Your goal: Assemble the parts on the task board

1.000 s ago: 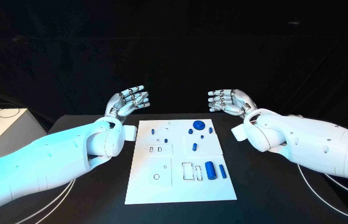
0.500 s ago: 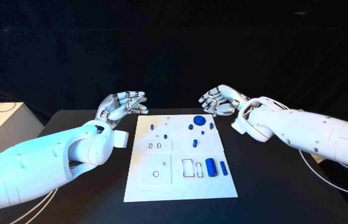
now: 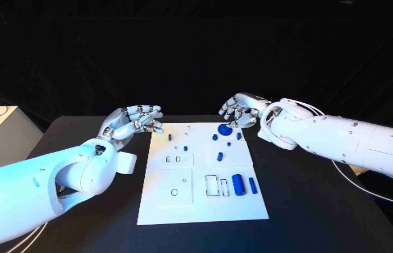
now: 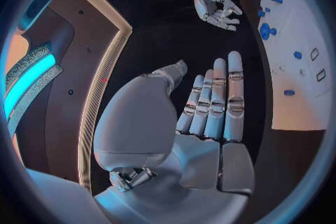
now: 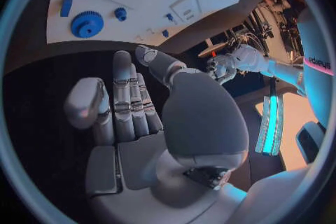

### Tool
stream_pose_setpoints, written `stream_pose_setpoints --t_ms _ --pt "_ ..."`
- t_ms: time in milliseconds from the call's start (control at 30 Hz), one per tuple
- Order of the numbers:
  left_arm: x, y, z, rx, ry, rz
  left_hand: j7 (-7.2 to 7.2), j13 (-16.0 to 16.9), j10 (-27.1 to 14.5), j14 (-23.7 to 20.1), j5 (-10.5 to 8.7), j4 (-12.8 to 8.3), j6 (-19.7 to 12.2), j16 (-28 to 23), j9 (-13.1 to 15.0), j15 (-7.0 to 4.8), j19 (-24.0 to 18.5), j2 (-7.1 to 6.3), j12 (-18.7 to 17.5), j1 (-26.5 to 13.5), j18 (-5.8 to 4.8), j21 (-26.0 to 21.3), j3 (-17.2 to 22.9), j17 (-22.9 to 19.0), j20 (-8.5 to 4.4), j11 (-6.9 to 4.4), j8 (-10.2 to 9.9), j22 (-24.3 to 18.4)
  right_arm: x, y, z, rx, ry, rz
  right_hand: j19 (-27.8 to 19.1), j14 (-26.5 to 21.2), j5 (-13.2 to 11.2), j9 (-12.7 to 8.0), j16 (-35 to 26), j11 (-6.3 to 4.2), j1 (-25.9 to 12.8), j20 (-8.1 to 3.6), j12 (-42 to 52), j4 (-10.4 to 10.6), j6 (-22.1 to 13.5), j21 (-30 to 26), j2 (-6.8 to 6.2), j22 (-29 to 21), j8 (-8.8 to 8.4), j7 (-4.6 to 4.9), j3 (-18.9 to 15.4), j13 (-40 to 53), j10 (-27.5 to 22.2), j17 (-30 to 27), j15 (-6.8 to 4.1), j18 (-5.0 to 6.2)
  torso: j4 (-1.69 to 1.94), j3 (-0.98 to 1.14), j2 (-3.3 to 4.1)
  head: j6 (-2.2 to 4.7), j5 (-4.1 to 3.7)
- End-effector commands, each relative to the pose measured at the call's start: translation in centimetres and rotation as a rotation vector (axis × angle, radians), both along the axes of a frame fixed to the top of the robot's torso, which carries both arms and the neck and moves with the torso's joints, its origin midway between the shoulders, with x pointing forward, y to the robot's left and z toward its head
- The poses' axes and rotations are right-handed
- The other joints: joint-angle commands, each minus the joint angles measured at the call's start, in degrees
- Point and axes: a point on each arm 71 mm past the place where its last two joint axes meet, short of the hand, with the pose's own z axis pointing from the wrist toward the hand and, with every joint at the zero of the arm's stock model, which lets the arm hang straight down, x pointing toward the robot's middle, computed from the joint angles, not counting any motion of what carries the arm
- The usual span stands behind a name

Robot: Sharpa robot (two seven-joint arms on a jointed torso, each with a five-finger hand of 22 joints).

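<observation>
Plainly, both silver many-fingered hands hold nothing: the left hand (image 3: 135, 120) hovers beside the far-left corner of the white rectangular task board (image 3: 196, 207), fingers loosely curled, while the right hand (image 3: 242, 110) hangs above the far edge, fingers apart. The small blue plastic parts (image 3: 238, 184) lie loose on the board; the round blue gear (image 3: 224, 129) sits nearest the right hand. They are probably light, rigid and slippery, best pinched at the rim or sides

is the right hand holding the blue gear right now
No: the right hand hovers with nothing in it, while the blue gear lies on the white board.
</observation>
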Motion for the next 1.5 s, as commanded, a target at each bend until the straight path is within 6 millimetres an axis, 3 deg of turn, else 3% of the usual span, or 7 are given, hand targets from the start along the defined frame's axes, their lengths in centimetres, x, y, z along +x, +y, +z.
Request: stream_pose_setpoints --t_ms 33,100,133,267,467,767,1500 --pt "-0.3 -0.5 0.2 -0.006 0.016 -0.057 0.66 0.0 0.3 -0.3 0.21 0.1 -0.2 0.2 0.1 -0.08 0.2 0.05 -0.2 -0.4 0.39 0.3 0.3 0.1 0.16 0.25 -0.2 0.0 0.2 0.1 0.1 -0.117 -0.079 -0.021 -0.8 -1.9 -0.1 0.1 1.3 0.35 0.6 0.21 0.5 0.0 -0.3 0.4 -0.36 0.3 -0.02 0.57 0.9 1.1 -0.1 1.8 0.39 -0.59 0.75 -0.15 1.07 -0.12 -0.32" --pt "-0.4 -0.5 0.2 -0.006 0.019 -0.061 0.74 -0.1 0.3 -0.8 0.21 0.0 -0.3 0.2 0.1 0.02 0.0 0.06 -0.4 -0.5 0.35 0.5 0.4 0.3 0.2 0.33 -0.2 0.2 0.3 0.3 0.2 -0.115 -0.101 -0.021 -3.8 -5.5 -0.9 0.1 2.7 1.11 2.2 1.01 1.4 -0.7 -1.5 -2.0 -0.53 -3.4 -0.26 1.16 1.8 2.4 -1.7 3.8 1.1 0.16 1.06 -0.18 1.35 -0.19 -0.62" --pt "-0.4 -0.5 0.2 -0.006 0.021 -0.064 0.84 -0.1 0.2 -1.0 0.21 -0.1 -0.3 0.2 0.1 0.07 -0.2 0.05 -0.5 -0.6 0.32 0.6 0.4 0.4 0.22 0.4 -0.3 0.3 0.4 0.4 0.2 -0.107 -0.108 -0.022 -1.4 -5.0 -0.8 0.6 10.3 0.64 2.6 1.05 5.2 -0.5 -1.0 3.5 0.49 3.8 0.72 0.86 2.9 5.6 -1.5 9.6 0.74 -0.95 1.23 -0.19 1.55 -0.26 -0.75" --pt "-0.5 -0.4 0.3 -0.006 0.025 -0.068 1.02 -0.1 0.0 -1.3 0.21 -0.2 -0.5 0.2 0.0 0.17 -0.4 0.01 -0.8 -0.6 0.3 0.9 0.5 0.6 0.27 0.54 -0.4 0.4 0.4 0.5 -0.1 -0.096 -0.105 -0.028 -2.9 -6.5 -1.2 1.0 13.8 0.64 3.2 1.29 10.3 -1.3 -1.7 4.1 -0.02 4.3 1.67 1.13 4.7 10.7 -4.4 12.3 1.14 -0.61 1.59 -0.2 1.92 -0.27 -0.92" --pt "-0.6 -0.4 0.4 -0.006 0.03 -0.077 1.1 -0.1 -0.1 -1.5 0.21 -0.4 -0.7 0.3 0.0 0.22 -0.5 0.04 -0.9 -0.6 0.29 1.1 0.6 0.7 0.29 0.6 -0.5 0.5 0.6 0.6 -0.4 -0.129 -0.094 -0.044 8.8 4.4 -0.7 2.9 25.8 -1.4 -0.2 -0.09 20.6 1.8 -0.7 20.0 -0.38 31.0 4.42 -0.66 3.3 19.8 -4.1 18.2 -0.66 -6.09 1.75 -0.22 2.41 -0.37 -1.16" --pt "-0.8 -0.2 0.6 -0.009 0.033 -0.093 1.33 0.0 -0.6 -1.3 0.2 -0.9 -1.1 1.3 0.0 0.21 -0.3 0.16 -1.3 -0.7 0.35 2.6 0.9 1.7 0.28 0.76 -0.8 1.5 0.5 1.4 -1.7 -0.224 -0.091 -0.04 8.8 8.3 -0.3 4.4 21.3 -1.77 -4.8 -0.82 12.6 6.1 0.8 20.0 -2.93 31.0 4.48 -1.71 1.7 16.7 -5.0 11.2 -1.26 -6.09 1.85 -0.24 3.05 -0.35 -1.38" --pt "-0.8 -0.1 0.9 -0.003 0.034 -0.096 1.39 -0.1 -0.8 -1.4 0.2 -1.0 -1.2 1.6 0.0 0.24 -0.4 0.2 -1.4 -1.0 0.34 3.1 0.9 2.0 0.29 0.82 -0.9 1.7 0.2 1.8 -3.0 -0.307 -0.057 -0.029 8.8 9.4 0.0 5.9 16.4 -0.41 -2.5 0.16 1.1 8.8 3.0 20.0 -1.97 31.0 3.11 -1.13 -2.5 8.7 -8.4 0.1 -0.28 -6.09 2.45 -0.59 4.48 -0.33 -1.83"
